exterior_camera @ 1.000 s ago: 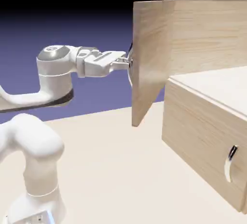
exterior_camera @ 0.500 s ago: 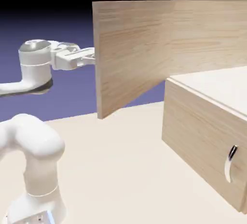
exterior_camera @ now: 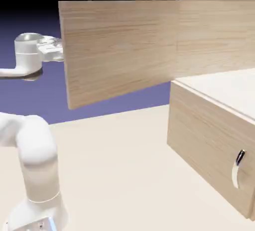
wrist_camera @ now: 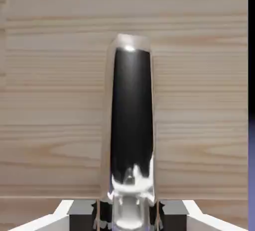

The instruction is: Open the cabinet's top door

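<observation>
The cabinet (exterior_camera: 217, 36) of light wood fills the exterior view's right side. Its top door (exterior_camera: 119, 46) stands swung far out to the left, its inner face toward the camera. My arm's wrist (exterior_camera: 30, 51) reaches the door's far left edge from behind, so the fingers are hidden there. In the hand view, the door's silver-and-dark handle (wrist_camera: 130, 125) rises upright against the wood grain. My gripper (wrist_camera: 128, 216) is shut on the handle's lower end, with one grey fingertip on each side.
The shorter lower panel (exterior_camera: 204, 145) juts out at the right with its own small curved handle (exterior_camera: 238, 168). Its pale top surface (exterior_camera: 224, 88) shows above it. My arm's white base (exterior_camera: 35, 175) stands at the lower left on the beige table.
The top door has swung much wider toward the exterior view's left, its edge passing from mid-picture to the left quarter. My hand moved left with the handle and stays shut on it.
</observation>
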Controlling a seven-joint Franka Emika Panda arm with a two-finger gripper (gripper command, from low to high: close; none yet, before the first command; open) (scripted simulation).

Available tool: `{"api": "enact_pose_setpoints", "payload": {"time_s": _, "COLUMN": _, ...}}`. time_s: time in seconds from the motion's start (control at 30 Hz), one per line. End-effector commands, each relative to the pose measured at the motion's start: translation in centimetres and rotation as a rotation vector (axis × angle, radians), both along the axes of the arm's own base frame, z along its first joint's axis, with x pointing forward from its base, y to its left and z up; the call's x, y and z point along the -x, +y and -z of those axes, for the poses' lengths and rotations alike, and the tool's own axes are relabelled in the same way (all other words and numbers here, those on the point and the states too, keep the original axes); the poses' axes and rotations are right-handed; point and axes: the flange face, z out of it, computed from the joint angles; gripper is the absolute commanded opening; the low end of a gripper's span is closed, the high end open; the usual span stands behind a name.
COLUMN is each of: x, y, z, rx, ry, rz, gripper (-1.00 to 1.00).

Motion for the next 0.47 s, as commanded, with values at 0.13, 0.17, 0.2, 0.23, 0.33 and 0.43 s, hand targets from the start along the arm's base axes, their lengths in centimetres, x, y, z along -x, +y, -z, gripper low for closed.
{"api": "enact_pose_setpoints", "payload": {"time_s": 0.13, "x": -0.3, "y": 4.5, "z": 0.0, "rx": 0.0, "ry": 0.0, "rz": 0.089, "gripper": -1.0}}
{"api": "enact_pose_setpoints", "payload": {"time_s": 0.17, "x": -0.4, "y": 5.4, "z": 0.0, "rx": 0.0, "ry": 0.0, "rz": 0.105, "gripper": -1.0}}
{"api": "enact_pose_setpoints", "payload": {"time_s": 0.2, "x": -0.5, "y": 6.2, "z": 0.0, "rx": 0.0, "ry": 0.0, "rz": 0.122, "gripper": -1.0}}
{"api": "enact_pose_setpoints", "payload": {"time_s": 0.23, "x": -0.6, "y": 7.1, "z": 0.0, "rx": 0.0, "ry": 0.0, "rz": 0.138, "gripper": -1.0}}
{"api": "enact_pose_setpoints", "payload": {"time_s": 0.33, "x": -1.0, "y": 9.5, "z": 0.0, "rx": 0.0, "ry": 0.0, "rz": 0.185, "gripper": -1.0}}
{"api": "enact_pose_setpoints", "payload": {"time_s": 0.43, "x": -1.5, "y": 11.8, "z": 0.0, "rx": 0.0, "ry": 0.0, "rz": 0.23, "gripper": -1.0}}
